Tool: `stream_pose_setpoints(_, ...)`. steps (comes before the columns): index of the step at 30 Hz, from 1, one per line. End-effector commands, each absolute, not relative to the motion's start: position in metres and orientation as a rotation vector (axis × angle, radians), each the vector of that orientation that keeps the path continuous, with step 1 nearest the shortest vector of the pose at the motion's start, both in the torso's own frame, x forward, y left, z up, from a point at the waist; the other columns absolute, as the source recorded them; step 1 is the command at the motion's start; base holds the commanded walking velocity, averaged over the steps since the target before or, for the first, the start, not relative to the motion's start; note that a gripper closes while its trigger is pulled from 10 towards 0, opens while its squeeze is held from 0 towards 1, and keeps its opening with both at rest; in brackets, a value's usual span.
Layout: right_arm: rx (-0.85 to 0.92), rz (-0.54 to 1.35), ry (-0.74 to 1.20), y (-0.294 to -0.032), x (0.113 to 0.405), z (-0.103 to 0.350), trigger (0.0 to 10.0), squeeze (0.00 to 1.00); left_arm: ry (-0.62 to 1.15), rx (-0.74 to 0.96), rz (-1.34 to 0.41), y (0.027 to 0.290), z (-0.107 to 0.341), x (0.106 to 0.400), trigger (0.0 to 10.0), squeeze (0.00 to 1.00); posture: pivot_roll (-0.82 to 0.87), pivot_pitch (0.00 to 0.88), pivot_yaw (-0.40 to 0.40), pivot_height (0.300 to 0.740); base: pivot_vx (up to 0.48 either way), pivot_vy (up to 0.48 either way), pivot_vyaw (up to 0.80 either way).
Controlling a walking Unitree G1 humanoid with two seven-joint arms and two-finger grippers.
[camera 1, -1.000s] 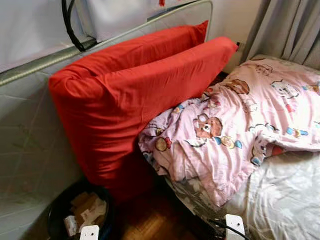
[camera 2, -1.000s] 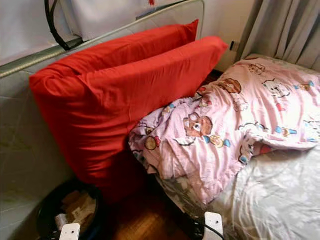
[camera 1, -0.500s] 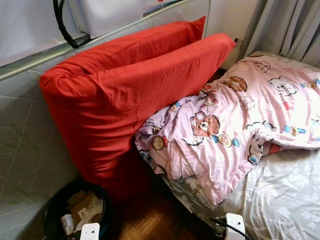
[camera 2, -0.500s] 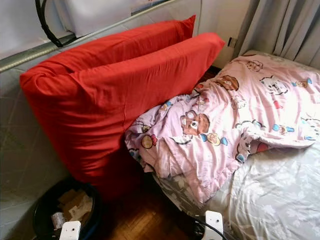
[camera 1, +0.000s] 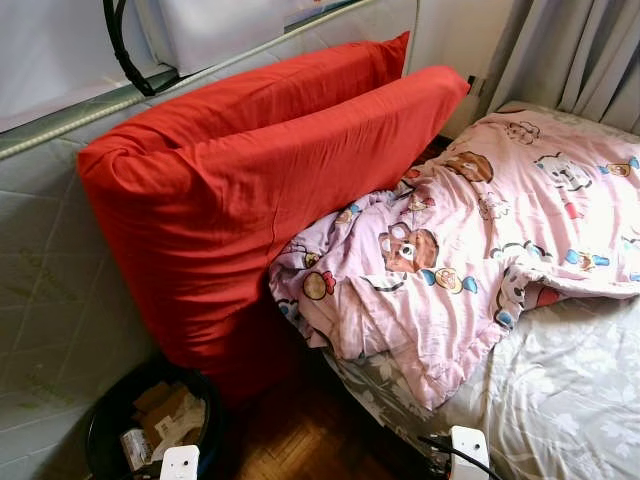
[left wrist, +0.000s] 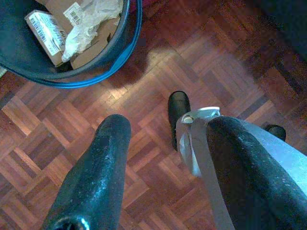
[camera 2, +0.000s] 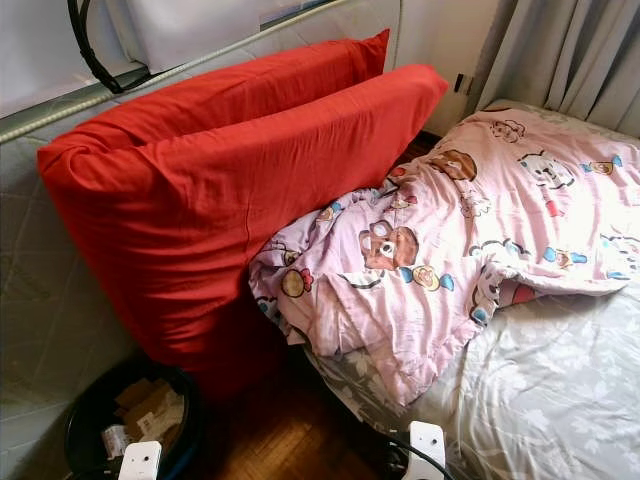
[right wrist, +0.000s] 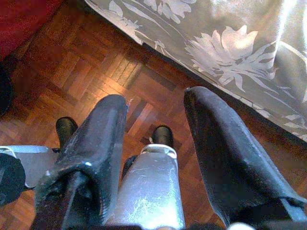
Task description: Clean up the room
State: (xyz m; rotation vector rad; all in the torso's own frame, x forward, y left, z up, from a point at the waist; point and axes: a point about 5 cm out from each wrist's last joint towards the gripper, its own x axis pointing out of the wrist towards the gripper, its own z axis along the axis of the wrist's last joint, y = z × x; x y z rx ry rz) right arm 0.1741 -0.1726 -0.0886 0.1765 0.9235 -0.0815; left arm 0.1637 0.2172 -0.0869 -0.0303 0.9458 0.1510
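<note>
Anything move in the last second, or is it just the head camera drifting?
Only the camera has shifted; the whole view slid together. The red cushion, the pink quilt and the dark bin of cardboard and paper lie as they did. The left gripper and the right gripper hang open over the wooden floor, holding nothing.

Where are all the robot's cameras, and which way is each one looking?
Left and right eye views: on the head, looking down at the red pillows, pink blanket and bin.
Left wrist view: on the hanging left arm, facing the wooden floor, past the open left gripper.
Right wrist view: on the right arm, facing floor and bedsheet, past the open right gripper.
Shared: bin, floor, bedsheet.
</note>
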Motion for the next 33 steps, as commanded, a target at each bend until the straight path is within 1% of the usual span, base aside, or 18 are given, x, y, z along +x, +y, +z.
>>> stream_pose_setpoints(1, 0.176, -0.077, 0.924, -0.171, 0.173, -0.089, 10.0, 0.00, 0.960, -0.034, 0.160, 0.221, -0.088, 0.159, 10.0, 0.00, 0.01, 0.094, 0.011, 0.740, 0.270, 0.000, 0.00)
stream_pose_setpoints(19, 0.171, -0.065, 0.924, -0.170, 0.172, -0.089, 10.0, 0.00, 0.956, -0.031, 0.152, 0.221, -0.088, 0.159, 10.0, 0.00, 0.01, 0.094, 0.012, 0.740, 0.294, 0.000, 0.00)
stream_pose_setpoints(24, 0.172, -0.054, 0.873, -0.168, 0.184, -0.084, 10.0, 0.00, 0.935, -0.028, 0.143, 0.221, -0.087, 0.161, 10.0, 0.00, 0.00, 0.092, 0.013, 0.740, 0.000, 0.000, 0.00)
stream_pose_setpoints(28, 0.164, -0.031, 0.832, -0.166, 0.192, -0.079, 10.0, 0.00, 0.917, 0.012, 0.101, 0.221, -0.085, 0.162, 10.0, 0.00, 0.00, 0.081, 0.013, 0.740, 0.000, 0.000, 0.00)
stream_pose_setpoints(33, 0.143, 0.015, 0.785, -0.165, 0.197, -0.075, 10.0, 0.00, 0.861, -0.016, 0.139, 0.222, -0.083, 0.163, 10.0, 0.00, 0.00, 0.072, 0.006, 0.740, 0.000, 0.000, 0.00)
